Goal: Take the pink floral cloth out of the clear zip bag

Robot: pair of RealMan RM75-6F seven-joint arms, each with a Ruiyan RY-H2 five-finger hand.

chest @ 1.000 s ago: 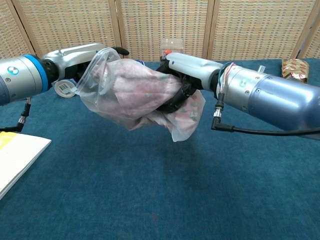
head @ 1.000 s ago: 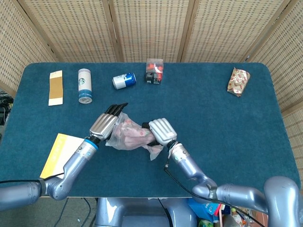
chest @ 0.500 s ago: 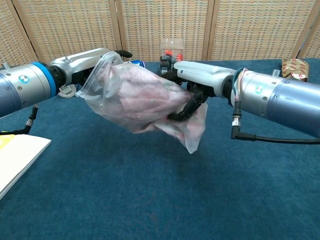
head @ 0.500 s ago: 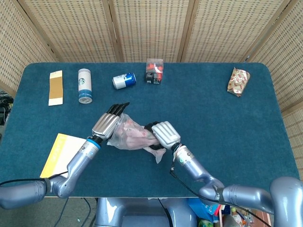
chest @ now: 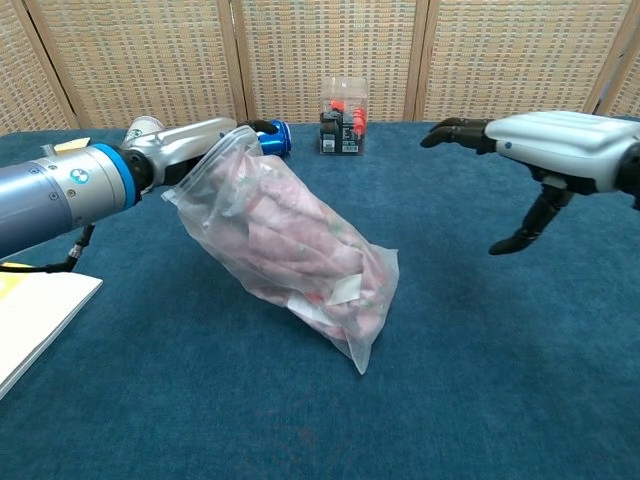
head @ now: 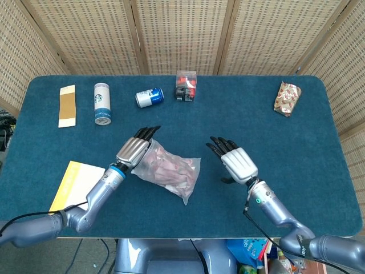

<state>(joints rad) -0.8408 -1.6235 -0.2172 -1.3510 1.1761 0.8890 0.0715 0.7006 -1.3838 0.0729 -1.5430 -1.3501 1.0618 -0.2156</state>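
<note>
**A:** Start with the head view. Where is your bag?

**B:** Your clear zip bag (head: 169, 173) lies slanted near the middle of the blue table (head: 296, 148), with the pink floral cloth (head: 165, 169) all bunched up inside it. Your left hand (head: 134, 151) holds the bag's top end. Your right hand (head: 238, 163) is well apart from the bag, with its fingers (head: 219, 145) spread and nothing in them. A yellow pad (head: 71, 185) sits near your left arm. Along the far edge are a white can (head: 102, 103), a blue can (head: 149, 97) and a small clear box (head: 186, 85).

**A:** And the chest view?

**B:** Here you can see the bag (chest: 290, 255) better. Your left hand (chest: 205, 140) grips the top end and holds it up, and the low corner hangs down by the table; you can't tell if it touches. The cloth (chest: 300, 245) fills most of the bag. Your right hand (chest: 545, 150) floats off to the side, fingers (chest: 455, 130) stretched out, thumb pointing down, holding nothing.

**A:** How will it feel to handle?

**B:** I think it is light and floppy. The plastic looks thin and slippery, so it may slide in your grip. The cloth is soft and squishy and won't break. You can't tell from here if the zip is open. I'd keep hold of the top with your left hand, and reach in at the mouth with your right to pinch a fold of cloth
</note>
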